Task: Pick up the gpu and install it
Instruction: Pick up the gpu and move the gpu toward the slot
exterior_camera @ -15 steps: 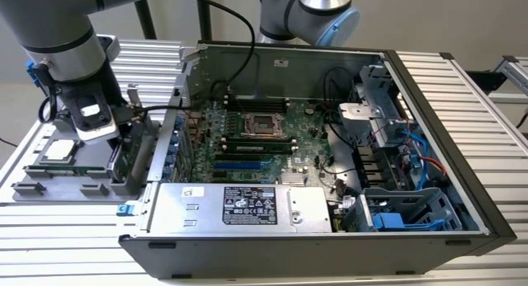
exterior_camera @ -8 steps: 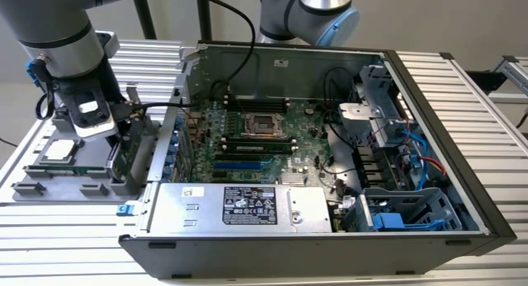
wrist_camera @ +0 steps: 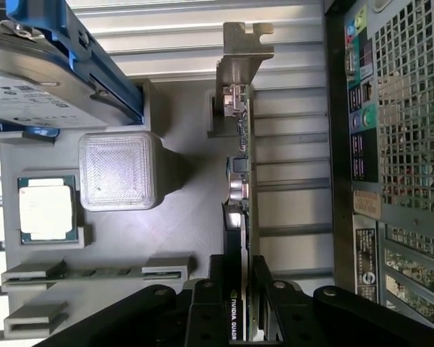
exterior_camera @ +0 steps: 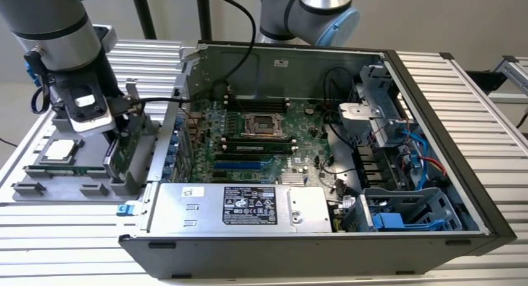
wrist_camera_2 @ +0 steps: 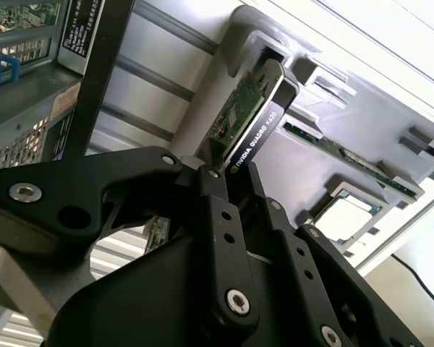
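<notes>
Fingers [wrist_camera_2: 218, 210] of the gripper [wrist_camera: 239, 273] clamp both faces of the gpu [wrist_camera: 240, 181] along its upper edge. The card stands upright on edge in a slot of the grey holder [wrist_camera: 195, 217], silver bracket [wrist_camera: 244, 50] at the slot's end post. Beyond it the holder carries a processor chip [wrist_camera: 47, 208], a memory stick [wrist_camera: 101, 273] and a blue-framed hard drive [wrist_camera: 36, 79]. The holder sits toward the edge of the counter [exterior_camera: 66, 236] on the exterior view's left, just beside the open computer case [exterior_camera: 313, 252].
</notes>
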Controlling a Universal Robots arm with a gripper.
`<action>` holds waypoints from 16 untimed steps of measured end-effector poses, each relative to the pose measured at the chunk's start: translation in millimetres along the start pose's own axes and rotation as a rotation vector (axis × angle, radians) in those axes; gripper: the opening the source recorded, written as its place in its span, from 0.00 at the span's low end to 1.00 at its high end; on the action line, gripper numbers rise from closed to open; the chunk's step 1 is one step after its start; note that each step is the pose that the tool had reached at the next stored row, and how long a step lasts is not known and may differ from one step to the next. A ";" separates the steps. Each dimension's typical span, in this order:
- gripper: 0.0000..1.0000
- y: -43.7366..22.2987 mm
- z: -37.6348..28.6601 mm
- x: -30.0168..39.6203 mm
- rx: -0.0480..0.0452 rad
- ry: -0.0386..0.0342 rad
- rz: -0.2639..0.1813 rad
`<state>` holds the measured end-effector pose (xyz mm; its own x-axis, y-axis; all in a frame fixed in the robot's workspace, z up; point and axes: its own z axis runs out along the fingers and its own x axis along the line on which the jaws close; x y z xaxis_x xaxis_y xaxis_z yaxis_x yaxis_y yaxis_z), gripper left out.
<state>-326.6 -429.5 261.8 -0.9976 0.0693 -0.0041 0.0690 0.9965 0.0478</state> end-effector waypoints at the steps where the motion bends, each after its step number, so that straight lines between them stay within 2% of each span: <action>1: 0.00 0.0 -0.8 -0.1 0.0001 0.0000 0.000; 16: 0.00 0.6 -12.6 -0.1 0.0000 -0.0001 0.000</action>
<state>-326.6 -429.6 274.4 -0.9976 0.0691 -0.0042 0.0688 0.9965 0.0478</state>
